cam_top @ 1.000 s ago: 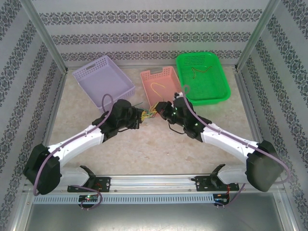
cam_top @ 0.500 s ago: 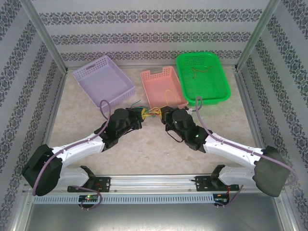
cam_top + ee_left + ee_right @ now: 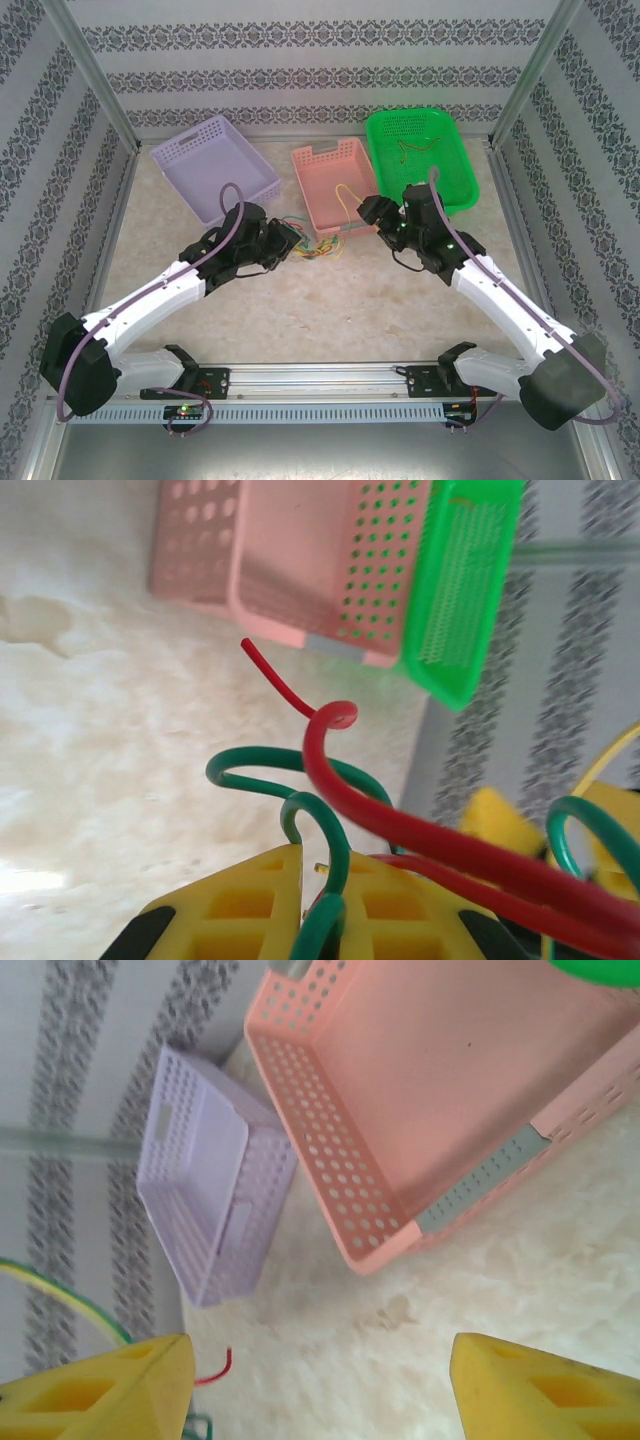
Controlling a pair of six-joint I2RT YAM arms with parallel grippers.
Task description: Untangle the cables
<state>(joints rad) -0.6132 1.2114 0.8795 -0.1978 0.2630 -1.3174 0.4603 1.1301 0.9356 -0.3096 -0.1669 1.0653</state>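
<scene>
The cables (image 3: 316, 246) form a small tangle of green, yellow and orange-red wires held up above the table in front of the pink basket. My left gripper (image 3: 288, 241) holds the tangle's left side. In the left wrist view it (image 3: 318, 868) is shut on a green cable (image 3: 318, 825), and a red cable (image 3: 420, 830) crosses above the fingers. My right gripper (image 3: 362, 218) sits right of the tangle and stands open (image 3: 320, 1360) with only bare table between its fingers (image 3: 120, 1385). A yellow wire (image 3: 346, 197) arcs beside it over the basket's near corner; I cannot tell whether they touch.
A lilac basket (image 3: 205, 150) sits at the back left, a pink basket (image 3: 325, 160) in the middle and a green basket (image 3: 455, 190) at the back right with a few wires (image 3: 420, 148) in it. Patterned walls and metal posts close in the table.
The right gripper has pulled back to the right, away from the tangle and the left gripper. The left gripper has stayed at the tangle, shifting slightly.
</scene>
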